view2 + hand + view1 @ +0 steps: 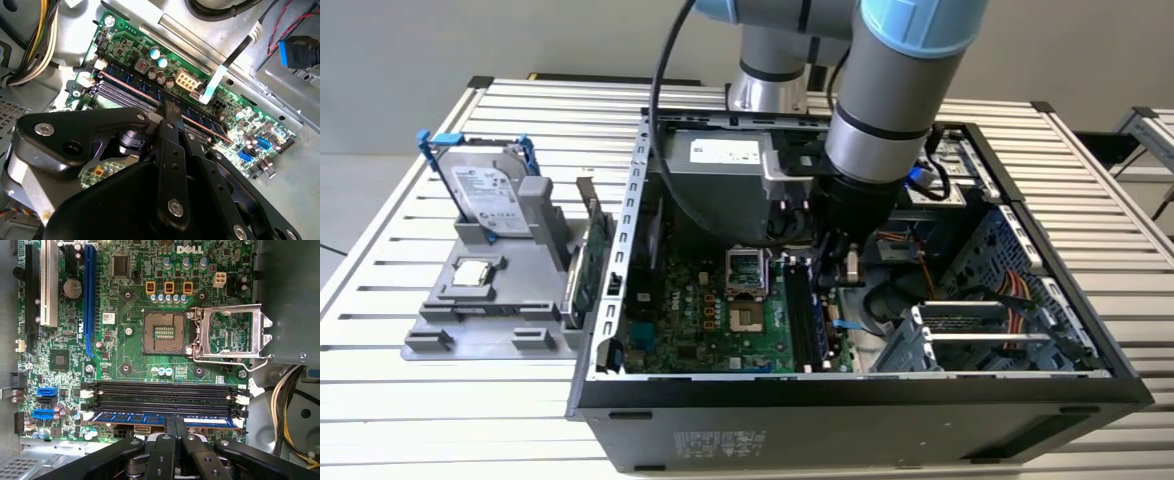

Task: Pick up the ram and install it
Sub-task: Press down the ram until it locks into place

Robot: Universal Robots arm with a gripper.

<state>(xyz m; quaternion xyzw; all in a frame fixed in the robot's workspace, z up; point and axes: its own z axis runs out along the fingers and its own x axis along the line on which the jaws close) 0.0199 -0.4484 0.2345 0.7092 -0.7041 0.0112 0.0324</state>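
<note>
The ram (135,417) is a blue stick with black chips, lying level in the outermost of the memory slots (165,395) on the green motherboard (125,355). In the second wrist view the ram (207,122) runs out from under the black fingers (172,117). My gripper (175,426) is shut, its fingertips side by side over the middle of the ram's top edge, seemingly touching it. In the exterior view the gripper (835,285) reaches down inside the open computer case (854,400), over the slots.
The bare CPU socket (162,332) with its open metal frame (230,335) lies beside the slots. A power supply (720,175) and cable bundles (292,390) crowd the case. Outside, a hard drive (491,200) stands in a grey holder and a green expansion card (596,265) stands by the case wall.
</note>
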